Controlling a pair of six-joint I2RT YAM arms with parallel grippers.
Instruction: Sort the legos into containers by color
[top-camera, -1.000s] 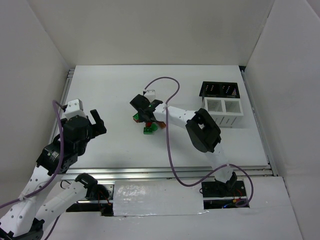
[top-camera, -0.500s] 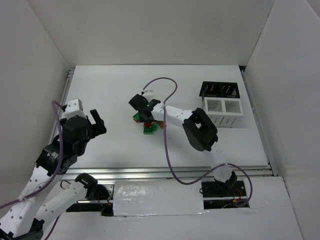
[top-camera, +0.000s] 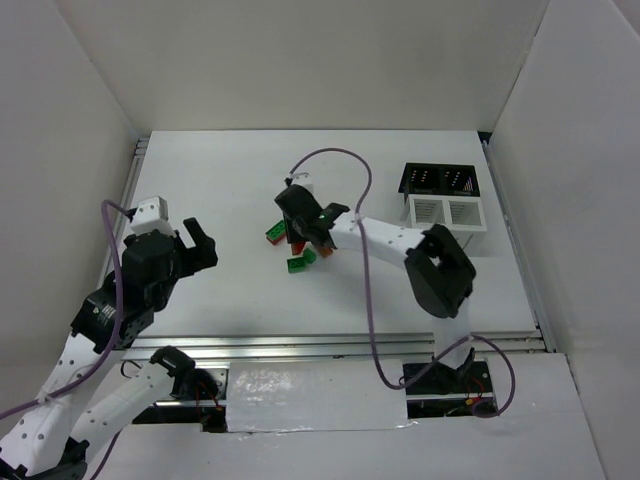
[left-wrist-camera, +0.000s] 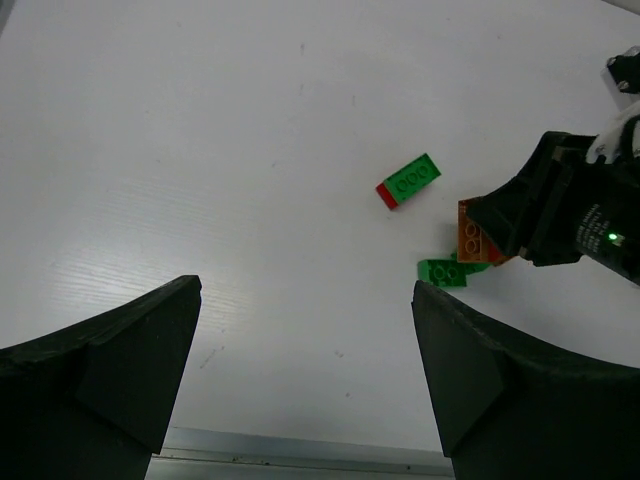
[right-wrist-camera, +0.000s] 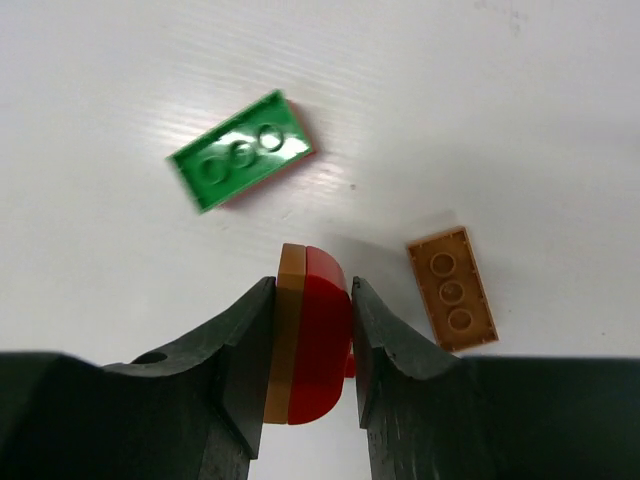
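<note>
The right end effector (right-wrist-camera: 311, 290) is clamped on a red and orange-brown plastic brick (right-wrist-camera: 315, 340). One black finger (right-wrist-camera: 245, 350) presses the orange-brown side. The other finger presses the red side. This brick is lifted clear of the white surface (top-camera: 220, 180).

Near the held brick, on the left in the right wrist view, lies a green plastic brick with a red layer under it (right-wrist-camera: 243, 150). It lies flat with its hollow underside up. On the other side lies a flat orange-brown plastic brick (right-wrist-camera: 452, 288), hollow underside up too. Neither one touches the held brick. In the left wrist view a small green plastic brick (left-wrist-camera: 445, 272) lies just beside the right end effector. All these bricks are near the middle of the surface.

The black plastic bin (top-camera: 440, 180) and the white plastic bin with slatted sides (top-camera: 447, 213) sit side by side, touching, at the far right of the surface. They are well apart from the bricks.

The left end effector (left-wrist-camera: 305, 290) is over the left part of the surface. Its fingers are wide apart and nothing is between them.
</note>
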